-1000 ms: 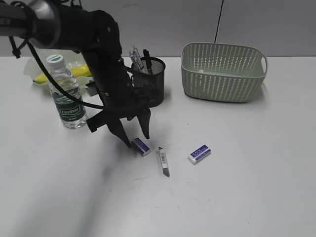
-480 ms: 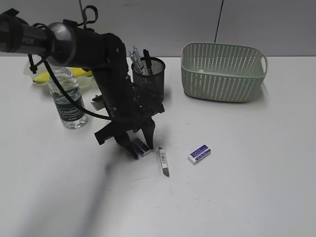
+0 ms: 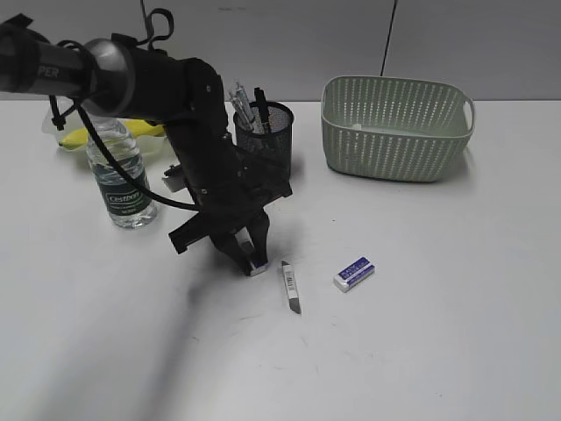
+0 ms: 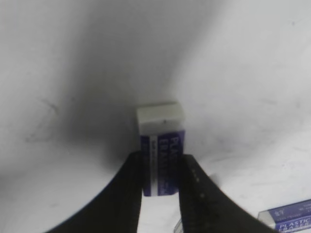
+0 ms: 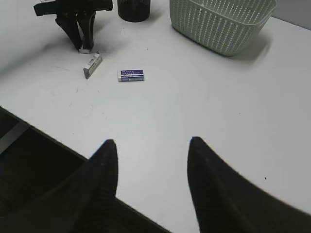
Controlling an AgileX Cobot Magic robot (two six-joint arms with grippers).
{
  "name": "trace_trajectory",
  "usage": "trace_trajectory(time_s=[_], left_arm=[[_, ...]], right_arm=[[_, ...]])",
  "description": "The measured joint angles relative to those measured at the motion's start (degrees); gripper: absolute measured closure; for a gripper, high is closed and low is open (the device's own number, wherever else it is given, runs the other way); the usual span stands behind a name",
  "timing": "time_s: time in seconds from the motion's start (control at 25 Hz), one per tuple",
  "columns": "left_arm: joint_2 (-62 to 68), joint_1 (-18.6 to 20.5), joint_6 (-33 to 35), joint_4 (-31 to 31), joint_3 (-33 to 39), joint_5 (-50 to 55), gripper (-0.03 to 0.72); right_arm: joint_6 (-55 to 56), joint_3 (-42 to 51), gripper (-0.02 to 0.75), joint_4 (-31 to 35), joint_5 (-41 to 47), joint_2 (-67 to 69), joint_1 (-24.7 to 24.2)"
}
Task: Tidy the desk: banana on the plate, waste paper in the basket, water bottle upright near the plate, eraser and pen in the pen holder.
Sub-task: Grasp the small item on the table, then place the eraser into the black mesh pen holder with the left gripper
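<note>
Eraser [image 4: 162,148] pinched on its long edges by left gripper [image 4: 161,180].

Water bottle [image 3: 122,180] left of pen holder [image 3: 267,145]

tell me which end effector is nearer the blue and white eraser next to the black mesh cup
Left. The left end effector has its fingers on both sides of the blue and white rectangular eraser; the right end effector hangs open far back near the desk edge.

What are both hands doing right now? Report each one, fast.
Left hand: closed on the eraser, which lies on the desk.
Right hand: open, holding nothing, above the desk's near edge.
</note>
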Motion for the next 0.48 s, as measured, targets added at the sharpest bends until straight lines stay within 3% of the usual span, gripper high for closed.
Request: trace_trajectory(time_s=[0.28, 0.48], left_arm=[[-4.9, 0.0, 0.3, -0.4, 0.0, -0.1, 0.519], [-12.1, 0.0, 1.9, -0.6, 0.0, -8.1, 0.519]], right_arm=[[0.0, 0.0, 0.356, 0.0, 0.0, 0.0, 0.0], [0.0, 0.0, 0.356, 0.0, 0.0, 0.0, 0.0]])
